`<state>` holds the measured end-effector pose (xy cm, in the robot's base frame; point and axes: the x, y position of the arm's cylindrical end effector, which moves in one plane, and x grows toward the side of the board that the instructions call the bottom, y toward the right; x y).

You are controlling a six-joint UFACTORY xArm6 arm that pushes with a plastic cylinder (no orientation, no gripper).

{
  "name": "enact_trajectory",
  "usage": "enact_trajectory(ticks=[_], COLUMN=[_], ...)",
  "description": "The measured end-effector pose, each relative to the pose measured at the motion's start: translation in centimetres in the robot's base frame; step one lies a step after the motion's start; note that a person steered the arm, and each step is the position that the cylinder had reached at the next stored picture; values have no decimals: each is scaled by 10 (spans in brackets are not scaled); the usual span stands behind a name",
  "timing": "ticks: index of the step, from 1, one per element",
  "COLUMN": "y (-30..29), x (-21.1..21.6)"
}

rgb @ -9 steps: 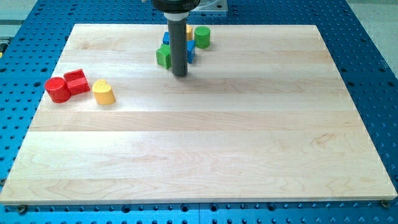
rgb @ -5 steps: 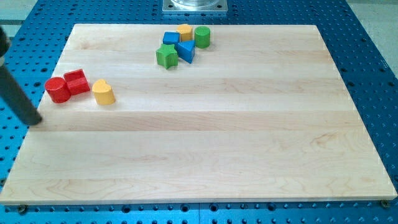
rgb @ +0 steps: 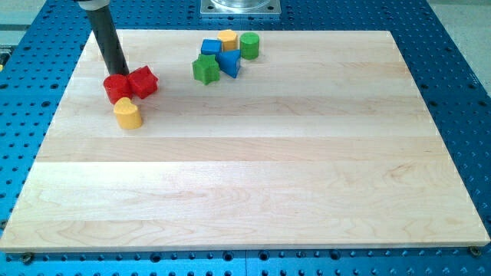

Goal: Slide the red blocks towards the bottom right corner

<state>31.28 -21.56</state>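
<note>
Where my tip (rgb: 119, 73) meets the red cylinder (rgb: 116, 88), contact is unclear; no jaws show.

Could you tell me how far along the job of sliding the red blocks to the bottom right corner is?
Barely begun. Nothing is in place yet: the red cylinder and red cube sit side by side in the board's upper left part, far from the bottom right corner. In hand: my tip is against the cylinder's far side. Left: nearly the whole diagonal, past the yellow block just below them.
</note>
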Motion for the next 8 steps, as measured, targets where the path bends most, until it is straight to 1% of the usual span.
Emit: enact_trajectory(ticks=[1,2,3,4,5,6,7,8], y=[8,81,143,71,-13,-38,49,76], x=[12,69,61,15,19,41,41,19])
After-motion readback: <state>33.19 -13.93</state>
